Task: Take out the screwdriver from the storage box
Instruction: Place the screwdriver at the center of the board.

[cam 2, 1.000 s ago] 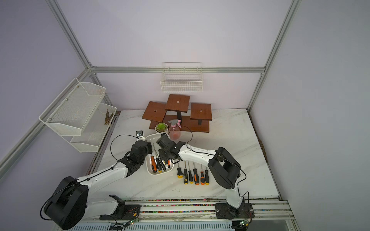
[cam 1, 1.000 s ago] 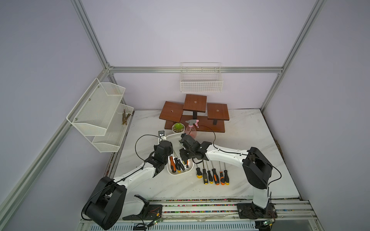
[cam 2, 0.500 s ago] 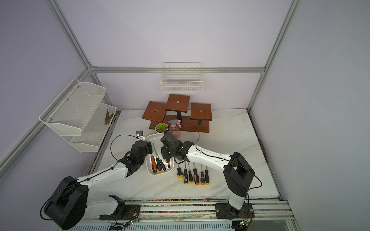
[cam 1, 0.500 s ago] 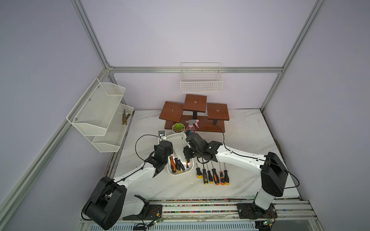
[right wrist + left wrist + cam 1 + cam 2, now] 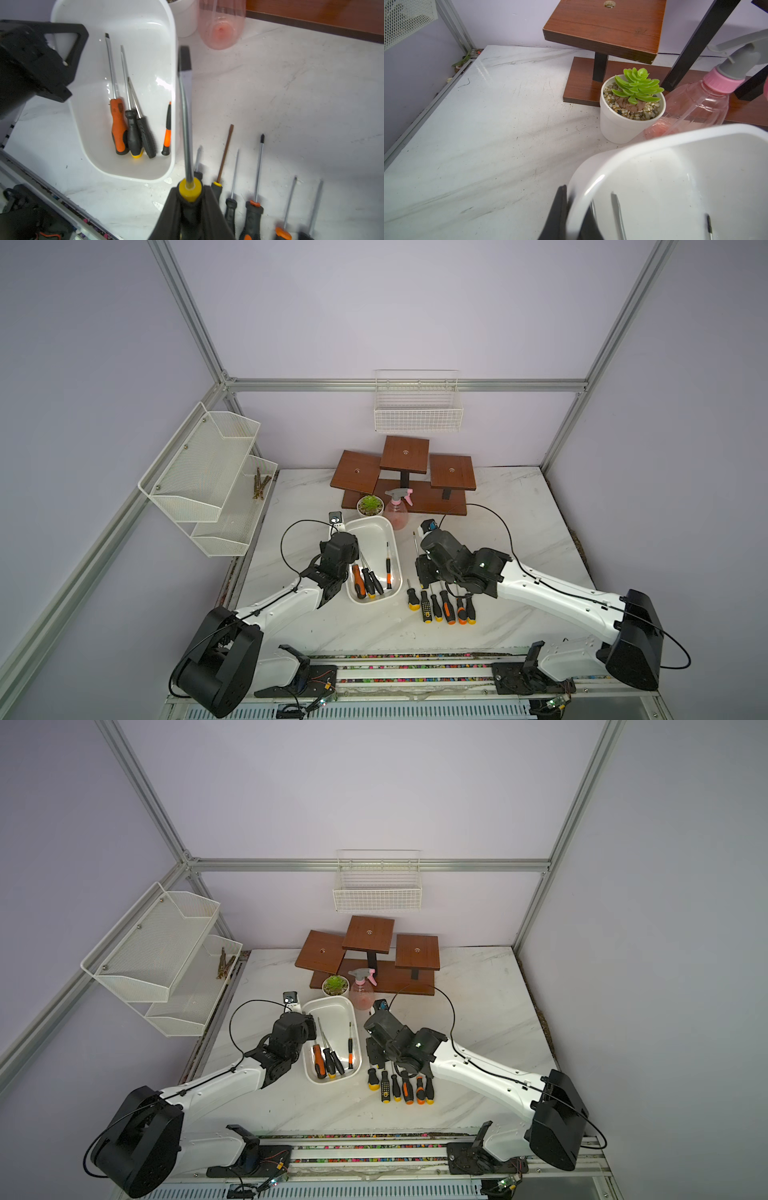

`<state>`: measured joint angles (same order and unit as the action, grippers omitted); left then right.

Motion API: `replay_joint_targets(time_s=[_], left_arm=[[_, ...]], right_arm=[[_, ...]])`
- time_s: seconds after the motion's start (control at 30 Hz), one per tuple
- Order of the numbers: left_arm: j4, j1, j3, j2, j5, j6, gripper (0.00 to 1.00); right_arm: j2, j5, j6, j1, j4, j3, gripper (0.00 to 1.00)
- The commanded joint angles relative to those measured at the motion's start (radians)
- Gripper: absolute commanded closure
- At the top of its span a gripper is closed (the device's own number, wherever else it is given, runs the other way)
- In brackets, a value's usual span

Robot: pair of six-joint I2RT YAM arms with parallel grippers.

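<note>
Holding a screwdriver [image 5: 185,124] by its black, yellow-collared handle, the right gripper [image 5: 190,199] is clamped narrowly on it, and the tool is clear of the storage box [image 5: 398,568]. Its long shaft runs just beside the box's outer wall, over the tabletop [image 5: 519,522], between the box and the row of six screwdrivers [image 5: 442,605] lying side by side there. Whether the tool touches the tabletop cannot be told.

The left gripper [image 5: 574,216] is closed on the box's rim at the opposite long wall, one finger outside and one inside, apparently steadying it.

Contents of the box: an orange-handled screwdriver [image 5: 118,126], two black-handled ones [image 5: 133,133] [image 5: 146,137] touching it and each other, and a small orange-and-black one [image 5: 167,133] lying apart near the wall on the right gripper's side.

Assessment: the removal in hand is effectively made, since the tool is outside the box; it is not yet set down and released. If one tool is the whole requirement, only placement is left, probably at the far end of the row. If the box is to be emptied, four are outstanding.
</note>
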<state>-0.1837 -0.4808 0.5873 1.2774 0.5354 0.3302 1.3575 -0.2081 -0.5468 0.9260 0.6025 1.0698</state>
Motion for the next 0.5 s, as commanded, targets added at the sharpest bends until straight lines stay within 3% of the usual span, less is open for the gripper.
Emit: replay_joint_targets(time_s=[0.0, 0.47], left_arm=[[-0.013, -0.008, 0.043, -0.007, 0.003, -0.014, 1.00], [-0.014, -0.008, 0.040, -0.008, 0.001, -0.013, 1.00]], right_arm=[[-0.062, -0.091, -0.040, -0.004, 0.082, -0.056, 1.00], [-0.269, -0.158, -0.155, -0.063, 0.203, -0.279, 1.00]])
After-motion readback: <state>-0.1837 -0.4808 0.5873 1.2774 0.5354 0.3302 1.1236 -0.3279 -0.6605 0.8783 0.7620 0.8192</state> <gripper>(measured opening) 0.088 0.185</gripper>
